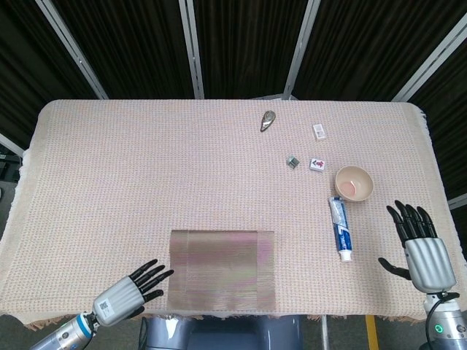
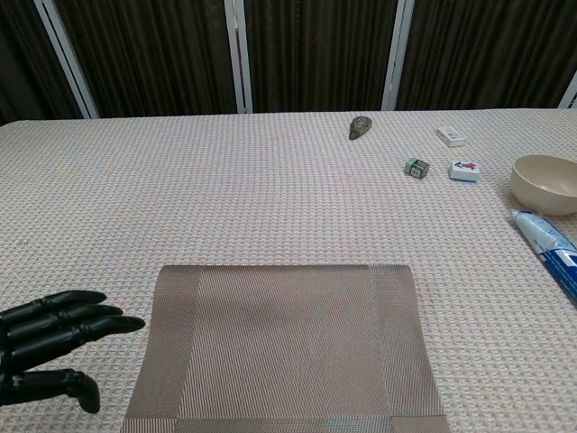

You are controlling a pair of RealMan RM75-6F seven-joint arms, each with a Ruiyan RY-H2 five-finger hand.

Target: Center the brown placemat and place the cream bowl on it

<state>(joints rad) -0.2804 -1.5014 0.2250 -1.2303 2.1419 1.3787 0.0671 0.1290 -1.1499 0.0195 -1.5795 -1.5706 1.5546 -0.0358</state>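
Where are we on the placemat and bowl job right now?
Nothing looks done yet. The brown placemat lies at the table's near edge, and the cream bowl sits far right beside the toothpaste tube. In hand: the left hand reaches toward the mat's left edge, empty. The right hand is open. Left: both steps.

The placemat (image 1: 222, 270) lay low in the middle of the tabletop (image 1: 146, 175). The bowl (image 1: 354, 182) sat far right, the toothpaste tube (image 1: 341, 228) just below it.
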